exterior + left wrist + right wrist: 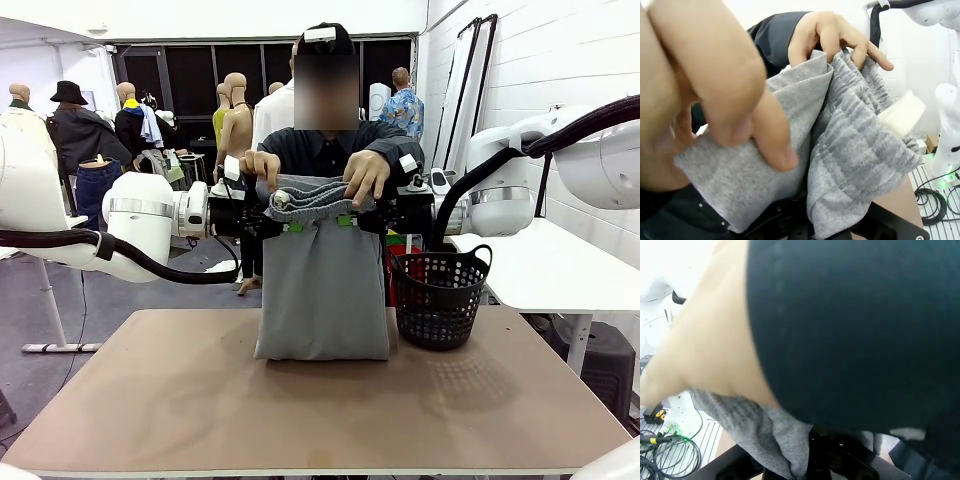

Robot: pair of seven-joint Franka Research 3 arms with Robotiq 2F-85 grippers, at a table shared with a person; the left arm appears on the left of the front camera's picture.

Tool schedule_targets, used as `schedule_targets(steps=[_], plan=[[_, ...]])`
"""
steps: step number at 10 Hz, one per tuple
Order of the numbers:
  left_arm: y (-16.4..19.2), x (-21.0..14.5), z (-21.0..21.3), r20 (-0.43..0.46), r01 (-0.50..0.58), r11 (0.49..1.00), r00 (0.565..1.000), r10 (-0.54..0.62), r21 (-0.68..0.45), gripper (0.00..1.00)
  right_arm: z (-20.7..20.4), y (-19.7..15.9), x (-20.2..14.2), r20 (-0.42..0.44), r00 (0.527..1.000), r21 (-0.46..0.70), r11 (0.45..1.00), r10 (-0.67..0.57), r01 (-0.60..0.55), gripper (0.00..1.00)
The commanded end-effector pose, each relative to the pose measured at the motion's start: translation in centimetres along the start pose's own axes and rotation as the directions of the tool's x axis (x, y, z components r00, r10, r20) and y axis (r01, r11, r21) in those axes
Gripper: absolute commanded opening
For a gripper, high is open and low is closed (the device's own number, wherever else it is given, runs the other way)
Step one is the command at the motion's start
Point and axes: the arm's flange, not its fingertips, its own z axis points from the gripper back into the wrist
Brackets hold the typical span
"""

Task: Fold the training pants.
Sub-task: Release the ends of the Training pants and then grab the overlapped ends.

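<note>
The brown table point(150, 400) lies nearest, and the lower end of the training pants point(322, 290) rests on it around the middle, straight and flat where the cloth meets the top. From there the grey pants hang as a flat upright panel, held up above the table. A black mesh basket point(440, 300) stands on the table just beside the pants, on the robot's right. At the top of the panel the left gripper point(291, 227) and the right gripper point(345, 220) come in from opposite sides, each closed on the cloth just below the gathered waistband, their green pads pressed to the fabric. Above them the person, standing at the far side in a dark shirt, grips the waistband with both hands: one hand point(262, 165) pinches it over the left gripper and the other hand point(365, 175) curls over it above the right gripper. From the left wrist, the near hand point(705, 90) pinches a fold of the pants point(850, 150), the far hand point(835, 35) holds the ribbed waistband, and a white drawstring end point(900, 116) sticks out of the cloth. From the right wrist, a dark sleeve point(855, 330) and the wrist below it cover the grey cloth point(765, 430).
</note>
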Motion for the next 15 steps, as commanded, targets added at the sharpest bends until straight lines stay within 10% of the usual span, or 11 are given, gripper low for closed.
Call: schedule_targets(steps=[1,15], plan=[[-0.32,0.23,-0.04,0.013,-0.004,1.0,1.0,0.004,0.005,0.0,0.03,0.16,0.18,0.01,1.0,0.014,1.0,0.006,-0.006,0.0],[-0.32,0.23,-0.04,0.013,-0.004,1.0,1.0,0.004,0.005,0.0,0.03,0.16,0.18,0.01,1.0,0.014,1.0,0.006,-0.006,0.0]])
